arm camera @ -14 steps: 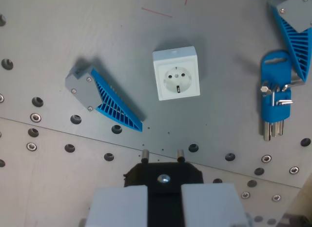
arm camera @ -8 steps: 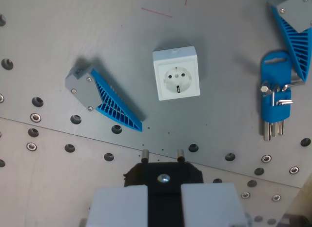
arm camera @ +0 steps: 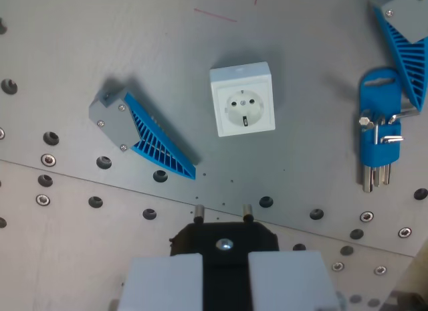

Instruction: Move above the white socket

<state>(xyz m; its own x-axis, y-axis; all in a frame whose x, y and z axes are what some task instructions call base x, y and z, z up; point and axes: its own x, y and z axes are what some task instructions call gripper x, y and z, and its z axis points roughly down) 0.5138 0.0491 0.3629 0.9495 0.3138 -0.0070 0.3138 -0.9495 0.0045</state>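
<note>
The gripper enters from the bottom edge of the wrist view; its two pale fingers hold a black power plug with two small metal pins. The pins stand apart with nothing between them, and the fingers are closed on the plug's black body.

The white socket lies flat on the grey metal plate, well ahead of the pins and slightly toward the wrist view's right, its round face with two holes turned up to the camera.

Ahead and to the wrist view's left of the fingers sits a grey-and-blue ribbed wedge. Far to the wrist view's right lies a blue hex key set, and beyond it a second blue ribbed wedge, cut off by the top right corner. The plate's bolt holes run just beside the pins.
</note>
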